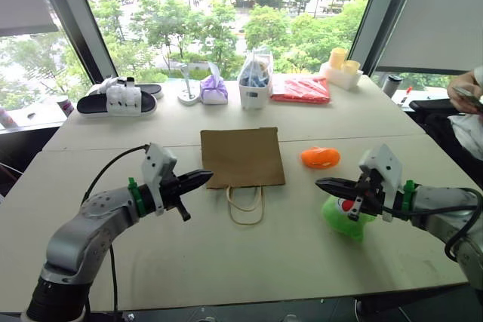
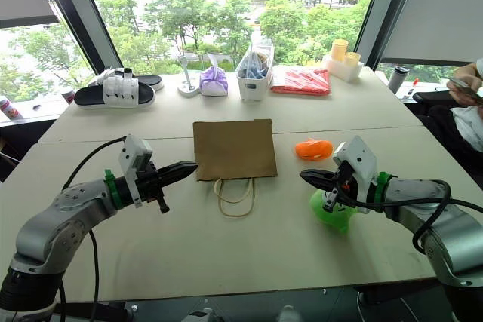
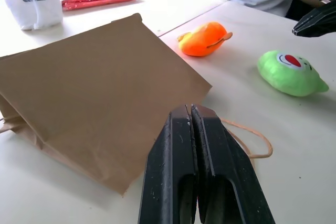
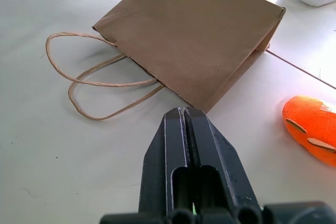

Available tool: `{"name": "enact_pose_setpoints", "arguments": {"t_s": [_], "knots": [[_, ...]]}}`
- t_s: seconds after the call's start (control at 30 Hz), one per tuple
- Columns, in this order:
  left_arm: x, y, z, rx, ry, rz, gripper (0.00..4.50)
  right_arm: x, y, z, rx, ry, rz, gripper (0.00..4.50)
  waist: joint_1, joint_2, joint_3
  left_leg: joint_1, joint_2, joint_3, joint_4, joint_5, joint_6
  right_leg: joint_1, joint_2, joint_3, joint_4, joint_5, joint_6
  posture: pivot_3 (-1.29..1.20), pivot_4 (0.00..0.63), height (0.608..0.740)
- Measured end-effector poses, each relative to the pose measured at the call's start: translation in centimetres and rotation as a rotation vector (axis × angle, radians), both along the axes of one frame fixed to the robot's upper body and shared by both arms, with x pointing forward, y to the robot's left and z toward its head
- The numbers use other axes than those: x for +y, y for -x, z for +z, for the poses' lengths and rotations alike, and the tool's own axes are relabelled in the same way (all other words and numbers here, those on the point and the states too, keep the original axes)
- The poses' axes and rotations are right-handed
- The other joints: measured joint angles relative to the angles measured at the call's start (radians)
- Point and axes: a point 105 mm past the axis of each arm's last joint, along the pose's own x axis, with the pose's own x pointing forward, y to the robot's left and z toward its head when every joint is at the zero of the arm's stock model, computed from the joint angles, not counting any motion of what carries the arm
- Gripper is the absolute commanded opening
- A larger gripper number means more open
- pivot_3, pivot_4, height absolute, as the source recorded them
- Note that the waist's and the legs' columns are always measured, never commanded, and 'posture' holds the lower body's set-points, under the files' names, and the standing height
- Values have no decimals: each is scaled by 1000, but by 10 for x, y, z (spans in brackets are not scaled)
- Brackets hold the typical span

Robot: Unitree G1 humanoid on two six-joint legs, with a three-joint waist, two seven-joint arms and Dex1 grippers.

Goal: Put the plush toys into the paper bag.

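Observation:
The brown paper bag (image 1: 241, 156) lies flat in the middle of the table, its beige loop handles (image 1: 246, 207) toward me. An orange plush toy (image 1: 320, 157) rests to the bag's right. A lime green plush toy (image 1: 346, 216) with a red-and-white spot lies nearer me on the right, partly hidden under my right gripper (image 1: 321, 183). That gripper hovers shut and empty above it, pointing left. My left gripper (image 1: 207, 177) is shut and empty, pointing right at the bag's near left corner.
Along the far edge stand black-and-white slippers (image 1: 121, 99), a purple tied pouch (image 1: 213, 90), a clear bag with blue contents (image 1: 255, 81), a flat red packet (image 1: 302, 90) and yellow cups (image 1: 341, 65). A person (image 1: 468, 107) sits at the right.

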Motion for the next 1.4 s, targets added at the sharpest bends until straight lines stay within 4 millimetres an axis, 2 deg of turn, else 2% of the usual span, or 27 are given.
{"name": "enact_pose_setpoints", "arguments": {"t_s": [0.23,0.37,0.47,0.7,0.73,0.87,1.07,1.17,1.33,1.4], "knots": [[-1,2,0,-8,-15,-19,71,0,1,-1,9,0,5,0,0,0,0,0,0,0,0,0,0,0,0,0,0,0,0,0,150,740],[-8,5,-8,-34,-86,-89,71,0,1,-2,15,0,3,0,1,0,0,0,0,0,0,0,0,0,0,0,0,0,0,0,150,740],[-10,8,-19,-48,-157,-163,940,1,1,-1,11,2,5,0,0,0,0,0,0,0,0,0,0,0,0,0,0,0,0,0,150,740],[-2,2,-27,-191,-354,-288,4313,4,3,1,-15,10,0,0,1,0,0,0,0,0,0,0,0,0,0,0,0,0,0,0,150,740],[-2,0,-29,-209,-380,-307,4455,5,4,1,-18,10,-2,0,2,0,0,0,0,0,0,0,0,0,0,0,-1,0,0,0,150,740],[-9,-8,-41,-272,-436,-375,4455,10,8,-2,-18,4,-7,0,3,0,0,0,0,0,0,0,0,0,-1,0,-1,0,0,0,150,740],[-50,-23,-50,-296,-331,-442,4455,14,12,-4,-21,-10,-18,0,1,0,0,-1,-1,0,1,0,0,0,0,-1,0,0,0,0,150,740],[-54,-30,-51,-297,-313,-441,3590,15,14,-9,-11,-26,-38,0,-5,0,0,0,-1,0,1,0,0,0,0,0,0,0,0,0,150,740],[-55,-31,-45,-300,-305,-472,1220,22,19,-16,-6,-52,-61,0,-1,0,0,0,-1,0,2,0,0,0,0,0,1,0,0,0,150,740],[-56,-33,-38,-275,-271,-472,91,30,21,-23,5,-71,-63,0,0,0,0,0,-1,0,2,0,0,0,0,-1,1,0,1,0,150,740]]}}
